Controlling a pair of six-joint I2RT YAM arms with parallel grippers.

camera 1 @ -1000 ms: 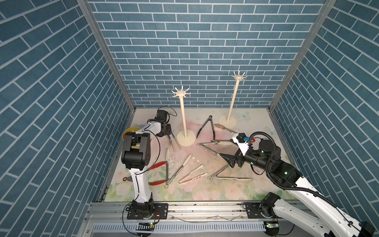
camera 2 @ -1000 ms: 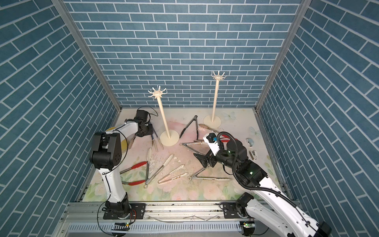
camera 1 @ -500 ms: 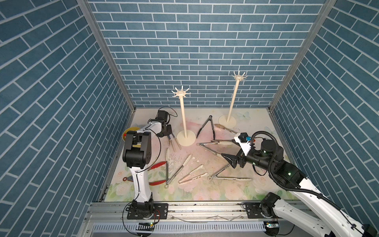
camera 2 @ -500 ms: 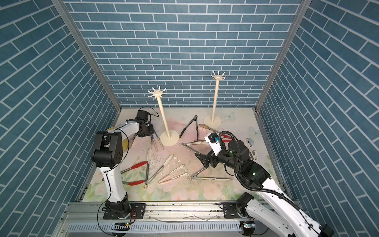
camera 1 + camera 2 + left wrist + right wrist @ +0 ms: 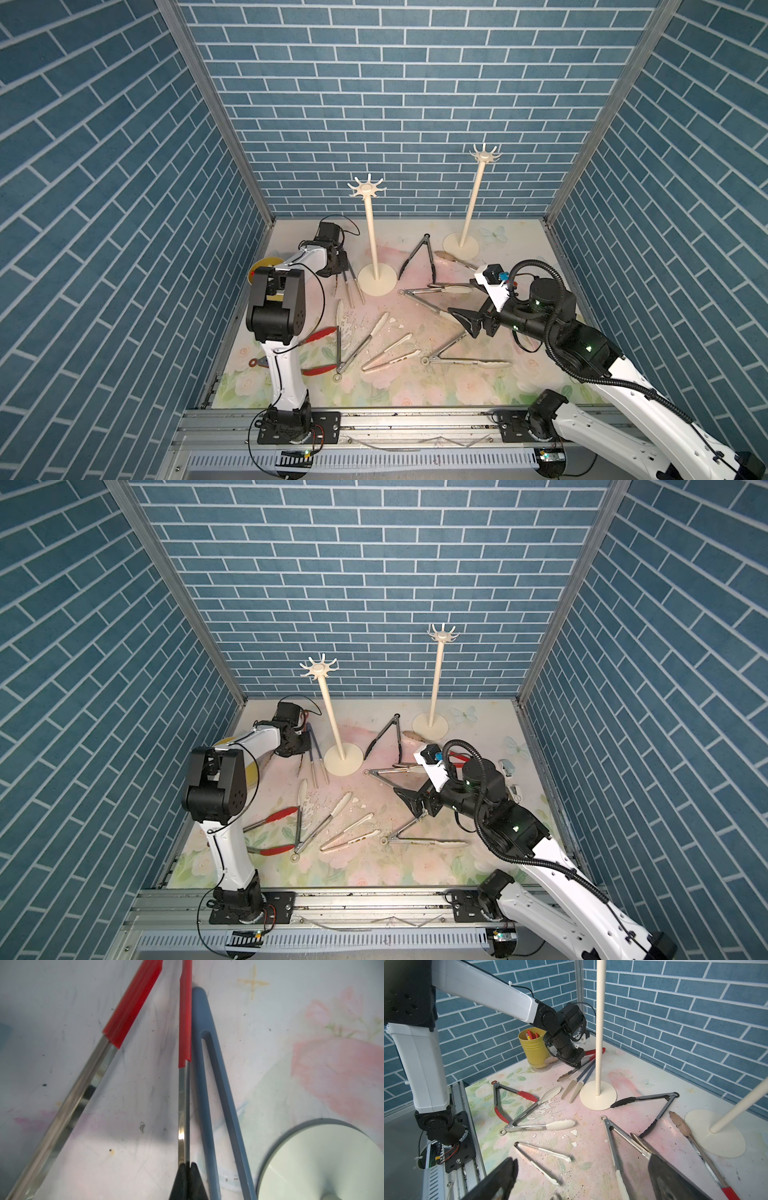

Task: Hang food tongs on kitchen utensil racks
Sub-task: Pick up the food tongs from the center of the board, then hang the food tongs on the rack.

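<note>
Red-sleeved tongs [image 5: 184, 1105]: steel arm pinched by the closed left gripper [image 5: 188, 1166].
Blue tongs [image 5: 209, 1084]: just beside that arm.
Right gripper [image 5: 581, 1172]: jaws wide apart over cream-tipped tongs [image 5: 620, 1182].

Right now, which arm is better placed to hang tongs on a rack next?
Left. The left claw is shut on the steel arm of the red-handled tongs, beside the base of the nearer rack. The right claw is open and empty over cream-tipped tongs.
</note>
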